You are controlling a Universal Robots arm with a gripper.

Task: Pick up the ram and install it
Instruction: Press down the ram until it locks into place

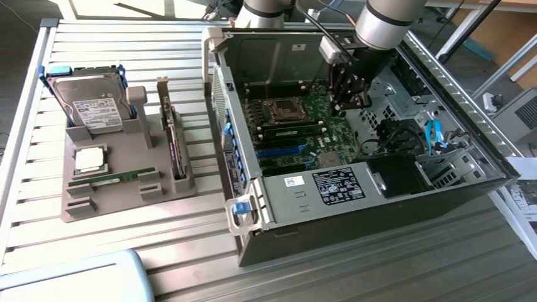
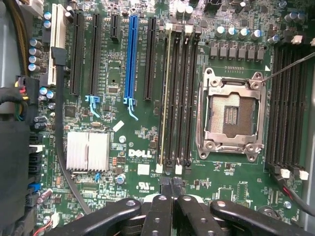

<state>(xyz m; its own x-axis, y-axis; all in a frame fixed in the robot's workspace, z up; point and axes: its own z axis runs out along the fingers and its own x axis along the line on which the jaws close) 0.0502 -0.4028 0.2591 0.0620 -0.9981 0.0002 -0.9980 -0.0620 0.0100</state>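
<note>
Ram [image 1: 117, 178]: a long, narrow green circuit-board stick standing on its long edge in the slots near the front of the grey holder block [image 1: 126, 148], on the exterior view's left, well apart from the computer case. A second ram stick [image 1: 293, 130], green with dark chips, stands on edge in a memory slot of the motherboard [image 1: 336, 135]. Its thin top edge [image 2: 164, 98] runs the slot's full length.
</note>
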